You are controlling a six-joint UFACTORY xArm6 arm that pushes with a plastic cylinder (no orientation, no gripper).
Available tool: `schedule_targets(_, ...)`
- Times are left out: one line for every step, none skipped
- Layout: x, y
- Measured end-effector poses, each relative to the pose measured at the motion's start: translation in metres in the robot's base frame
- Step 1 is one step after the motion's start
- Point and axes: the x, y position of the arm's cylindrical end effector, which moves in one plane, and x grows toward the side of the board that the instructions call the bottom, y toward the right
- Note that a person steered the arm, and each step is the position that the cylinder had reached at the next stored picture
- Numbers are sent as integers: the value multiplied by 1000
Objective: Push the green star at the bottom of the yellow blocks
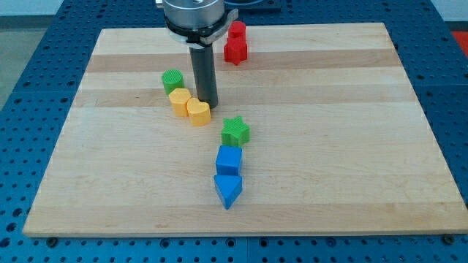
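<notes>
The green star (235, 132) lies near the board's middle, below and to the right of two yellow blocks. The yellow hexagon (179, 101) and the yellow heart (198, 112) touch each other. My tip (206, 102) stands just right of the yellow hexagon and above the yellow heart, close to both. It is above and left of the green star, about a block's width away. A green cylinder (172, 79) sits just above the yellow hexagon.
A blue cube (229, 159) lies right under the green star, with a blue triangle (227, 190) below it. Two red blocks (236, 42) sit at the view's top. The wooden board (351, 146) lies on a blue perforated table.
</notes>
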Motion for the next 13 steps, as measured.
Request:
schedule_targets(16,45)
schedule_targets(51,87)
schedule_targets(96,95)
schedule_targets(118,83)
schedule_targets(105,68)
schedule_targets(81,58)
schedule_targets(74,23)
schedule_targets(74,-6)
schedule_targets(70,-15)
schedule_targets(64,-22)
schedule_targets(58,-39)
schedule_targets(54,-58)
schedule_targets(52,-69)
